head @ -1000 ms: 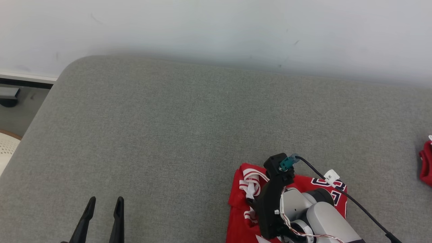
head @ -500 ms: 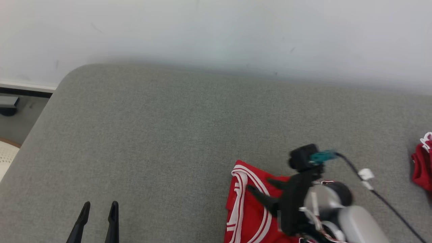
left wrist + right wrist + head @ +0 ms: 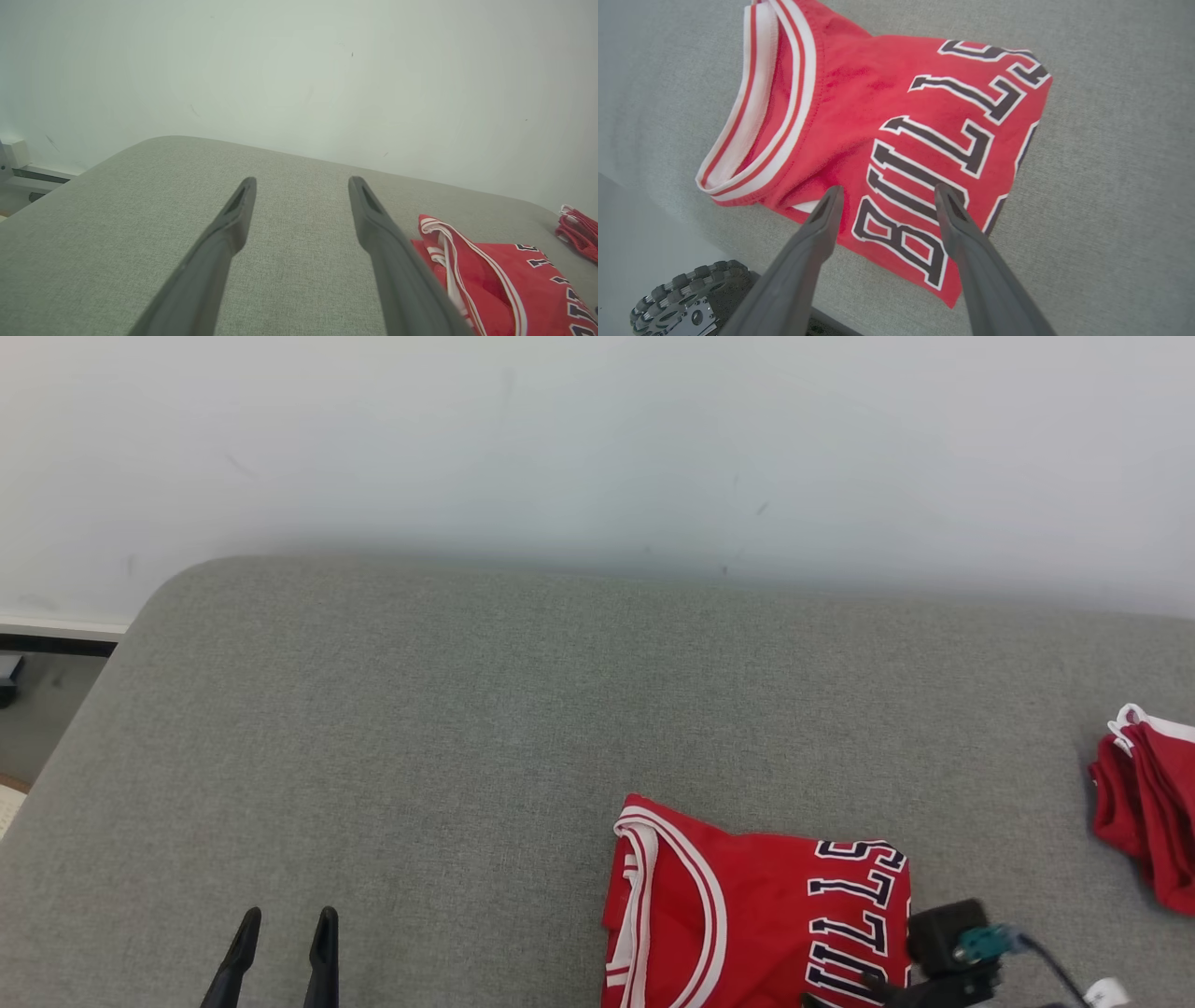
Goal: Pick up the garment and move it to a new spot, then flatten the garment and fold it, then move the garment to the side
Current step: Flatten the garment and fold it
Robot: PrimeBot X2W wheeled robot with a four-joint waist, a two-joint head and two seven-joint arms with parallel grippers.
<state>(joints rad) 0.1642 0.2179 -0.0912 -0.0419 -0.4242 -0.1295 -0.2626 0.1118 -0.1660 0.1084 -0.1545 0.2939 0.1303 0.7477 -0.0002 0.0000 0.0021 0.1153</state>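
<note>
The garment is a red jersey with white-striped trim and dark lettering. It lies folded and flat on the grey cushion, near its front edge. My right gripper hovers open just above the jersey's lettering with nothing between its fingers. In the head view, its wrist camera mount sits at the jersey's lower right corner. My left gripper is open over bare cushion, well to the left of the jersey. In the left wrist view, the left gripper is empty and the jersey lies to its right.
A second red garment lies bunched at the cushion's right edge. A white wall stands right behind the cushion. The cushion's rounded left edge drops to the floor. My wheeled base shows below the front edge.
The right arm has drawn back from the jersey's collar toward the bottom right of the head view, and the jersey now lies flat. The head camera has tilted. The left gripper has kept still.
</note>
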